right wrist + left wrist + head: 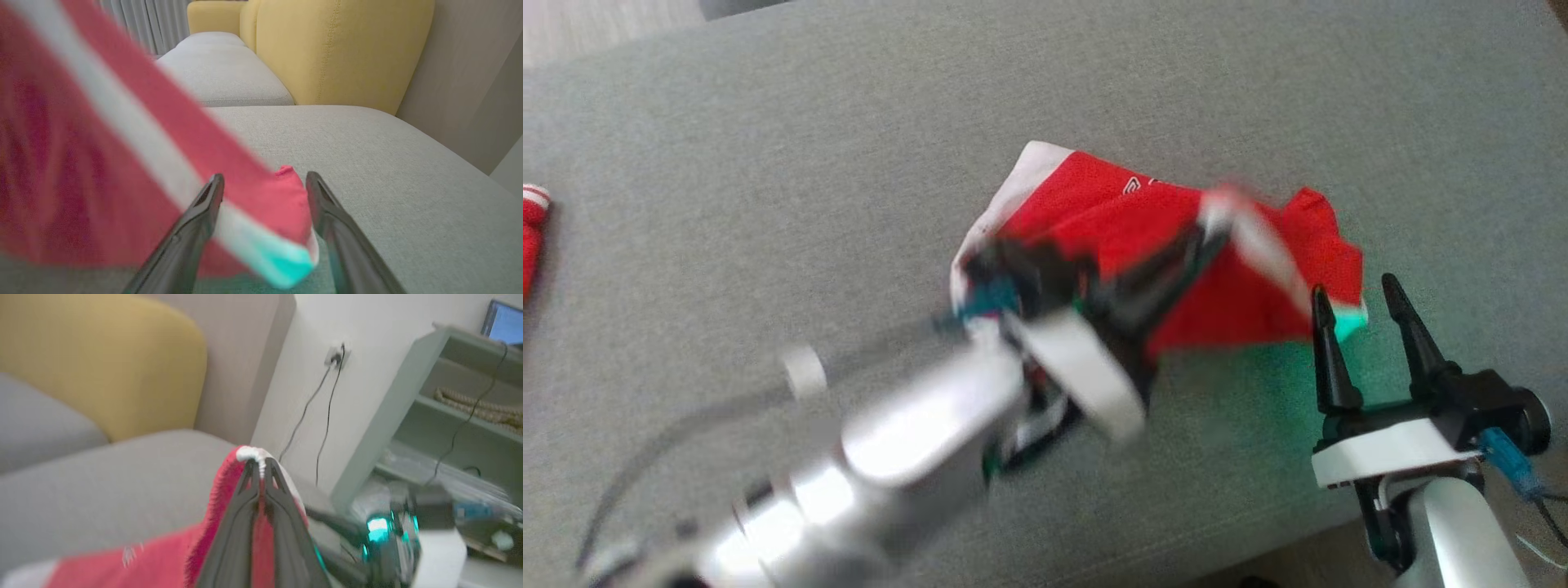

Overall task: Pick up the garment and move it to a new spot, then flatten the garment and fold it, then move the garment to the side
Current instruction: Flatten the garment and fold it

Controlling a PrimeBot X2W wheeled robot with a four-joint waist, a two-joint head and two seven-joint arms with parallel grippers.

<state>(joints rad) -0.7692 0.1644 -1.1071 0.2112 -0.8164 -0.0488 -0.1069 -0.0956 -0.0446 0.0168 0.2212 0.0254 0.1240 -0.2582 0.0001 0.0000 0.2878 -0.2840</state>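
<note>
The garment [1143, 237] is red with white stripes and lies bunched on the grey sofa seat [768, 204]. My left gripper [1209, 224] is shut on its white-edged fold, which it lifts off the seat; the wrist view shows both fingers pinched on the cloth [249, 455]. My right gripper [1356, 302] stands open at the garment's near right corner. In the right wrist view that corner [282, 204] hangs between the open fingers [204, 212].
A second red and white item [533, 229] lies at the far left of the seat. A yellow cushion [339, 49] stands at the sofa back. A wall with cables [327, 400] and a pale shelf unit [449, 396] stand beyond the sofa's end.
</note>
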